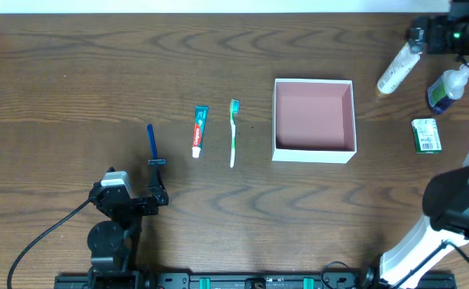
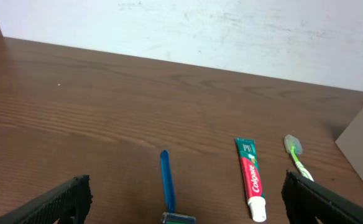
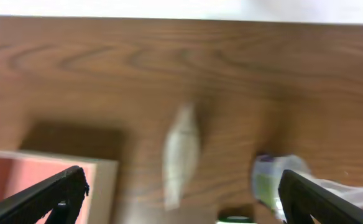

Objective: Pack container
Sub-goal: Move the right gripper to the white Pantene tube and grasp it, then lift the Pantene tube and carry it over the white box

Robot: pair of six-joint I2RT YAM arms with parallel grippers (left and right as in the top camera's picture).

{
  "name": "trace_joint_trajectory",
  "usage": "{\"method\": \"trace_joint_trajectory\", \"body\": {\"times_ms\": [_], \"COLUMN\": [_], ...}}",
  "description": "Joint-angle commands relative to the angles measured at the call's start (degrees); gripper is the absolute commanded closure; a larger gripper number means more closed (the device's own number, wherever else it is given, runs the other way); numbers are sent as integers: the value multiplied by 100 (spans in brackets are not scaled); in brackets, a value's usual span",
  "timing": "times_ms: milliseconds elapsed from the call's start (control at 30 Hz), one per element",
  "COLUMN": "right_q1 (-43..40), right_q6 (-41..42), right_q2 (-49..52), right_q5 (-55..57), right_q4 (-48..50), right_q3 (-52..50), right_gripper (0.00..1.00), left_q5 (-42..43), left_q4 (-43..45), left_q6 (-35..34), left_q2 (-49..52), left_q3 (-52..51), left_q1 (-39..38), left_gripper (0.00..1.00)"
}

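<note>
Fingers point(image 3: 45, 199) gape empty on your left gripper point(image 2: 186, 190) and right gripper point(image 3: 181, 186); right hangs by the tube point(image 1: 397, 69), container point(image 1: 314, 155) to its left.

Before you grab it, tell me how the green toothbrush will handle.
The green toothbrush is probably stiff and light: a thin plastic stick. Lying flat on the table, its slim handle likely leaves little to pinch and may skid.

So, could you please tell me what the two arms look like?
The left arm is black, with a black cable trailing off it. The right arm has white links, a black joint and a green light. Both have black fingers.
</note>
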Motion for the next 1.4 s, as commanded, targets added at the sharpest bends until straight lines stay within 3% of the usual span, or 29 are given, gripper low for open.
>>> {"method": "trace_joint_trajectory", "body": {"times_ms": [0, 200, 433, 700, 767, 833, 933, 1067, 1367], "right_q1": [-81, 7, 157, 413, 437, 450, 466, 466, 459], "right_q6": [157, -474, -306, -66, -59, -61, -63, -61, 437], "right_q2": [-44, 120, 614, 1093, 1163, 1220, 1259, 1261, 1261], "right_q5": [-31, -48, 63, 960, 946, 935, 938, 940, 940], "right_q4": [199, 278, 223, 216, 212, 208, 203, 201, 105], "right_q3": [90, 87, 87, 87, 87, 87, 87, 87, 87], "right_gripper": [1, 1, 1, 1, 8, 26, 33, 53, 66], "left_q5": [81, 81, 81, 81, 81, 81, 81, 81, 81], "left_q4": [-157, -157, -157, -157, -157, -157, -157, -157, -157], "left_q6": [79, 79, 79, 76, 79, 79, 79, 79, 76], "left_q2": [-35, -35, -35, -35, -35, -35, -35, -35, -35], "left_q3": [-105, -105, -105, -105, -105, -105, -105, -105, -105], "left_q1": [20, 20, 20, 20, 20, 20, 20, 20, 20], "left_gripper": [2, 2, 2, 2, 2, 2, 2, 2, 2]}}
